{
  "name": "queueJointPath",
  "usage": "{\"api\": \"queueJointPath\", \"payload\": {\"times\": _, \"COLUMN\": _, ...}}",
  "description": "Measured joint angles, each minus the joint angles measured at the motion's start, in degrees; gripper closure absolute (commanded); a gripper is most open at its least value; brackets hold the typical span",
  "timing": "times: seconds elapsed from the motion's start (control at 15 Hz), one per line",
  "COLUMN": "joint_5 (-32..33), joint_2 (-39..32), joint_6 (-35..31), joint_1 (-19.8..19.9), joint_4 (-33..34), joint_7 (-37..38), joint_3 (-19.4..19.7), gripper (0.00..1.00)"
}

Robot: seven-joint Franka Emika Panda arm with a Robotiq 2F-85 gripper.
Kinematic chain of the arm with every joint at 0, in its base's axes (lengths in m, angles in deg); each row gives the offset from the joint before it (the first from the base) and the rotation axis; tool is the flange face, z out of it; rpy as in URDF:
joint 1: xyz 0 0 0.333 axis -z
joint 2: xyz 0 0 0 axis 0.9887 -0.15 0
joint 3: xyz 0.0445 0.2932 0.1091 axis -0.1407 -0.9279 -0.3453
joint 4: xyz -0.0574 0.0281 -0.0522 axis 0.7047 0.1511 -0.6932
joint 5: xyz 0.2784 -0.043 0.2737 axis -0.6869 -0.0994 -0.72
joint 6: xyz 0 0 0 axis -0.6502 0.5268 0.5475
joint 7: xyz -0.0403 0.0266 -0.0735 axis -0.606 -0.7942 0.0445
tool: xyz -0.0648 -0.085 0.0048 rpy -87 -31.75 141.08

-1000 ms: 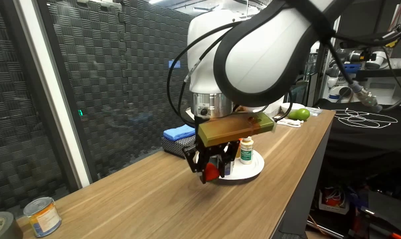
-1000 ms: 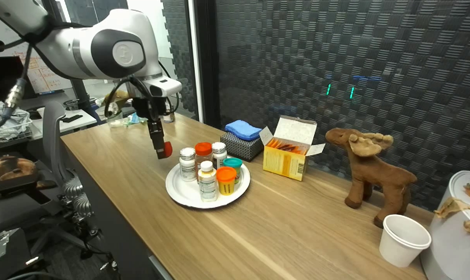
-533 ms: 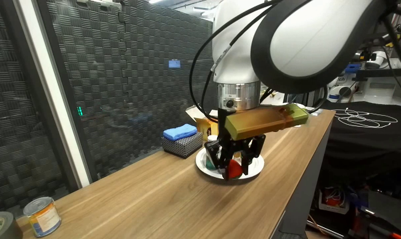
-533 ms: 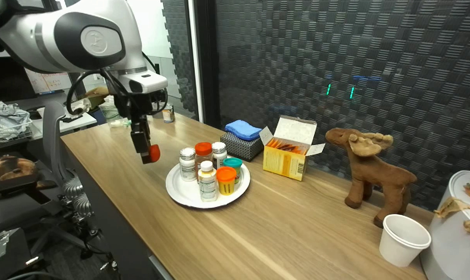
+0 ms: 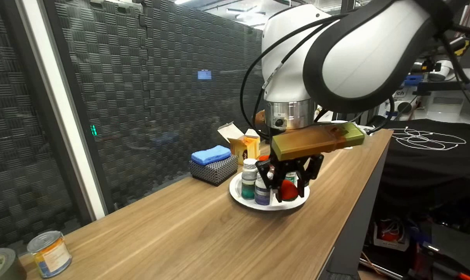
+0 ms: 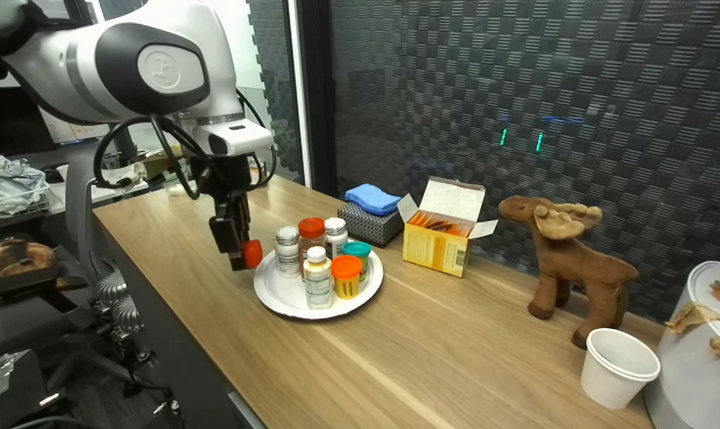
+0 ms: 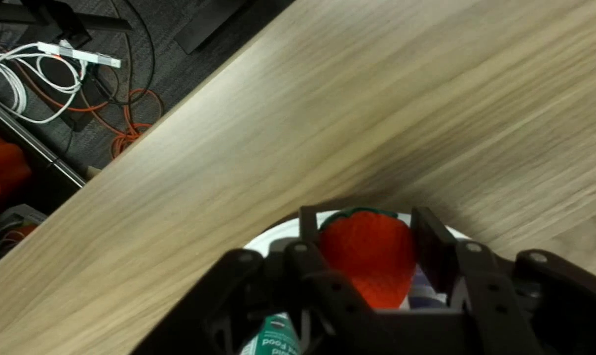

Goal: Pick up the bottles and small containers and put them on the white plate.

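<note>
One hand (image 5: pixel 290 191): pointed downward in both exterior views, with the red piece (image 5: pixel 290 187) pinched between its two fingers.
Red piece: held above the table (image 6: pixel 431 345), at the far left rim of the white plate (image 6: pixel 279 293); whether it is over the plate or just beside it cannot be told. A dark green edge is shown on it in the wrist view.
White plate: laid flat, with six bottles and small containers (image 6: pixel 319 280) borne on it, all stood upright.
Left white bottle (image 6: pixel 288 256): stood toward the plate's left rim.
Red-capped bottle (image 6: pixel 311 228): stood just right of the left white bottle, its lower part mostly hidden.
Near bottle (image 6: pixel 319 289): capped in white, stood toward the near rim.
Far white bottle (image 6: pixel 336 237): stood toward the far rim, partly hidden.
Orange-lidded tub (image 6: pixel 346 286): yellow, stood just right of the near bottle.
Teal-lidded tub (image 6: pixel 356 249): stood on the far side of the orange-lidded tub.
Patterned grey box (image 6: pixel 369 226): placed beyond the plate, topped by a folded blue cloth (image 6: pixel 373 198).
Yellow box (image 6: pixel 434 253): opened, orange packets (image 6: pixel 436 224) seen inside.
Brown plush moose (image 6: pixel 574 262): stood on the table, well apart from the plate.
Paper cups (image 6: pixel 611 375): nested, set at the right, on the near side of the moose.
</note>
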Motion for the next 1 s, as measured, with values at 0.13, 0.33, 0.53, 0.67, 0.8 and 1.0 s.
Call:
{"api": "queueJointPath", "payload": {"times": 0.13, "joint_5": 1.28, "joint_2": -0.45, "joint_6": 0.09, "joint_1": 0.86, "joint_4": 0.13, "joint_7": 1.49, "joint_3": 0.71, "gripper": 0.75}}
{"api": "queueJointPath", "payload": {"times": 0.33, "joint_5": 1.98, "joint_2": -1.25, "joint_6": 0.06, "joint_1": 1.79, "joint_4": 0.69, "joint_7": 2.47, "joint_3": 1.39, "gripper": 0.17}}
{"api": "queueJointPath", "payload": {"times": 0.53, "joint_5": 2.0, "joint_2": -1.46, "joint_6": -0.33, "joint_1": 2.2, "joint_4": 1.66, "joint_7": 2.65, "joint_3": 1.63, "gripper": 0.0}}
{"api": "queueJointPath", "payload": {"times": 0.67, "joint_5": 2.0, "joint_2": -1.21, "joint_6": -0.48, "joint_1": 2.29, "joint_4": 2.28, "joint_7": 2.74, "joint_3": 1.7, "gripper": 0.0}}
{"api": "queueJointPath", "payload": {"times": 0.8, "joint_5": 2.0, "joint_2": -0.25, "joint_6": -0.38, "joint_1": 2.29, "joint_4": 2.33, "joint_7": 2.76, "joint_3": 1.7, "gripper": 0.0}}
{"api": "queueJointPath", "payload": {"times": 1.0, "joint_5": 1.58, "joint_2": 3.44, "joint_6": 1.51, "joint_1": 2.28, "joint_4": 1.64, "joint_7": 1.47, "joint_3": 1.32, "gripper": 0.0}}
